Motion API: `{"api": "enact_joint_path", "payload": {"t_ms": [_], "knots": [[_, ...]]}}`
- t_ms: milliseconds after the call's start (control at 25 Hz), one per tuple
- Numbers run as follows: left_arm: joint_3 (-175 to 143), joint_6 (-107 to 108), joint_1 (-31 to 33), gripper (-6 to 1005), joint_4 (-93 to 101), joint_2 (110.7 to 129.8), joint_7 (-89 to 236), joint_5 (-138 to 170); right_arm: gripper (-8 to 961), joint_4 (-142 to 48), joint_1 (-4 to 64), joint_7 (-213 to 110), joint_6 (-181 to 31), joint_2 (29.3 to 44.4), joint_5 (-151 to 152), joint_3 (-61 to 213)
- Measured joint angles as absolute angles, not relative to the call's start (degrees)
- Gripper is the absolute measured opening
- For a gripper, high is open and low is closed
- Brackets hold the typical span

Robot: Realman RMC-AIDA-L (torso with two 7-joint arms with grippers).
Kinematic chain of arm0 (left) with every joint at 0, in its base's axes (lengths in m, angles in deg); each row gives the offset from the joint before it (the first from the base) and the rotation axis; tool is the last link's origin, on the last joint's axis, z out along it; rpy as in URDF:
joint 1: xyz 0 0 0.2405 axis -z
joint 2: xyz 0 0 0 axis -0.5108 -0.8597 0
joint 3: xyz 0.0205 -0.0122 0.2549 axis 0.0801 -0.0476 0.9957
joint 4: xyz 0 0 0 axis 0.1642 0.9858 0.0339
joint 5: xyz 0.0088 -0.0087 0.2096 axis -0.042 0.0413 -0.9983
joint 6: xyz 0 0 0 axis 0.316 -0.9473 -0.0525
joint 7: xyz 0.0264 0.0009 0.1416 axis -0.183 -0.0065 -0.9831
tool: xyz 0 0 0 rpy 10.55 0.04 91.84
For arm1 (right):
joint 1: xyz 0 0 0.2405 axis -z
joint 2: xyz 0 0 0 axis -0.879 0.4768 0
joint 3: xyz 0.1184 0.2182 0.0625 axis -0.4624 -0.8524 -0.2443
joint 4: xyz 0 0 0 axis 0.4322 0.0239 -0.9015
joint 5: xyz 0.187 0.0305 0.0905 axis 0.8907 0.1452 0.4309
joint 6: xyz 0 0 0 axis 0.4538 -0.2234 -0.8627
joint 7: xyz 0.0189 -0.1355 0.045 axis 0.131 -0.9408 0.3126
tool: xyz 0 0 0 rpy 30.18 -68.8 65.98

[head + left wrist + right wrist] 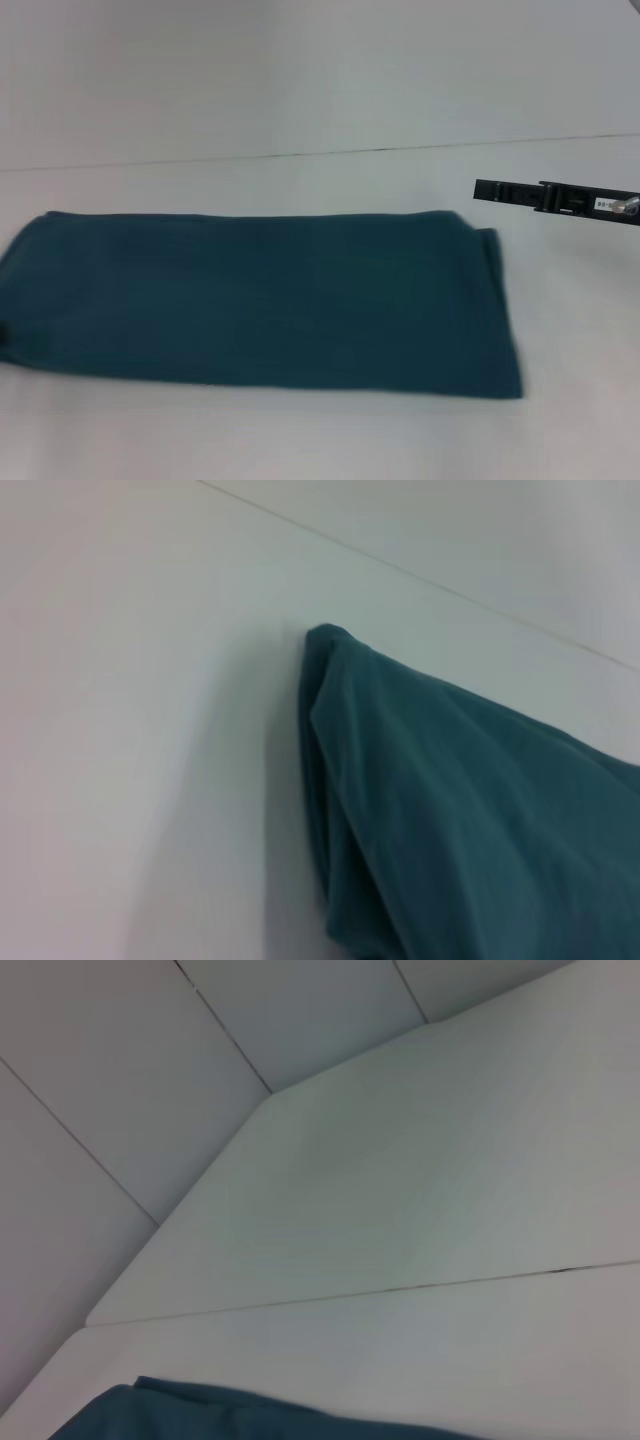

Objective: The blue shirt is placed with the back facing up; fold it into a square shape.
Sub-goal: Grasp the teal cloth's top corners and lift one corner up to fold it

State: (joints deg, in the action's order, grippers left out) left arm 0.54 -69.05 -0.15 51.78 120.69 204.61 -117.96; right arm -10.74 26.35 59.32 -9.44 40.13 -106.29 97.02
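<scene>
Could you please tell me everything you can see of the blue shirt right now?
The blue shirt is dark teal, soft-looking fabric, already folded into a long flat band lying across the white table. Its plain surface shows; no lettering or sleeves are visible. Layered edges show at its right end, and the left wrist view shows a folded corner. The left claw is holding its left end.

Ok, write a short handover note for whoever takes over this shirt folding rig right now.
Right claw: raised off the table's right side, beyond the shirt, holding nothing.
Left claw: not in view; holding the shirt's left end.
The blue shirt lies flat on the white table as a long band, plain side up.
Done: sides folded in.
Left: fold the band crosswise into a square.
</scene>
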Motion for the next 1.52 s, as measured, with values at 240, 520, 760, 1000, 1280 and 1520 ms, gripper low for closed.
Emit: {"api": "enact_joint_path", "payload": {"t_ms": [240,520,760,1000,1280,1520], "knots": [[-3.4,-70.1,-1.8,34,54.2,120.05,203.8,-120.0,717,-11.1,25.9,58.8,-10.0,40.92,-106.0,97.2],[-4.1,-75.4,-2.6,34,55.2,120.19,202.3,-116.6,710,-16.1,23.2,54.0,-12.3,41.51,-105.5,97.3],[-4.3,-83.4,-2.5,33,55.3,120.26,199.5,-107.7,704,-23.0,21.0,42.8,-17.1,43.89,-101.6,97.4],[-4.3,-87.8,-2.0,33,55.1,120.22,197.9,-99.9,567,-37.9,16.6,21.1,-23.7,44.53,-93.4,97.8],[-4.1,-90.8,-0.7,33,54.6,120.00,197.0,-95.3,194,-51.5,9.8,3.7,-32.9,45.14,-88.7,96.8],[-3.9,-94.1,0.1,34,54.5,119.89,196.8,-91.2,74,-55.0,6.7,1.5,-34.8,45.35,-88.7,96.9]]}}
